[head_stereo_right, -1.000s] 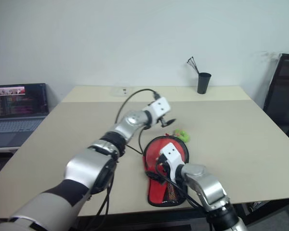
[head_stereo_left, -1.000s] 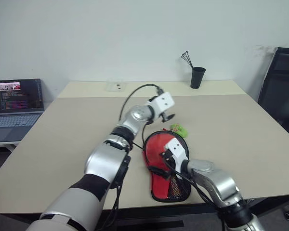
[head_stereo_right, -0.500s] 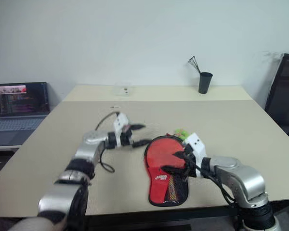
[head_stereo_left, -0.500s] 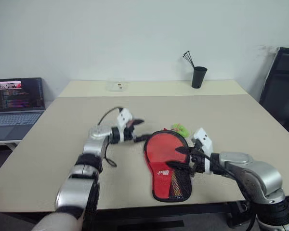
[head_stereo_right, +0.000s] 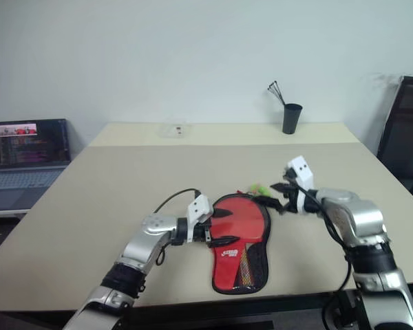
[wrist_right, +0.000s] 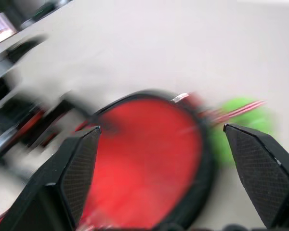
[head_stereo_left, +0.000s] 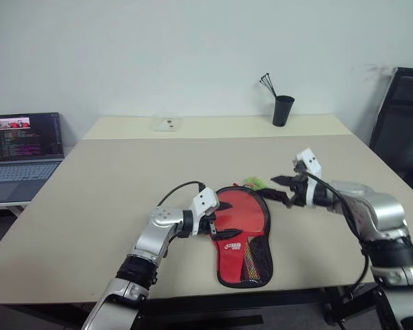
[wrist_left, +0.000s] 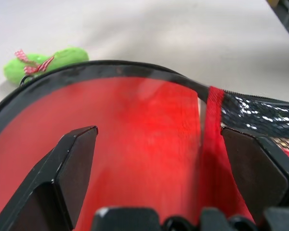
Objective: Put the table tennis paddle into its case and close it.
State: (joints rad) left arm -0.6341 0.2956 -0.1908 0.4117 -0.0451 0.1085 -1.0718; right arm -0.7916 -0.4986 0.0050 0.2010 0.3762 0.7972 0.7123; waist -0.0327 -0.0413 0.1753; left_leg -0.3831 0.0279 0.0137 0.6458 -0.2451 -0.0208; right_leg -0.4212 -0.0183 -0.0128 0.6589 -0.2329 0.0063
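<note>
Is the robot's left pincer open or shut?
Open. The left pincer has its two black fingers spread wide, holding nothing, over the red case.

An office: beige desks point(head_stereo_left: 89, 199), an open laptop point(head_stereo_left: 22, 144), a black chair point(head_stereo_left: 401, 117).

desk point(head_stereo_left: 89, 199): pale beige top, a second, lighter desk butted against its far edge
case point(head_stereo_left: 242, 234): red, black-edged, flat on the desk near the front edge, round end toward the far side, mesh end toward the front
green tag point(head_stereo_left: 256, 183): on the desk just beyond the case's round end
far desk: black cup point(head_stereo_left: 283, 110) with sticks near the right end; small clear item point(head_stereo_left: 166, 124) toward the left end
</note>
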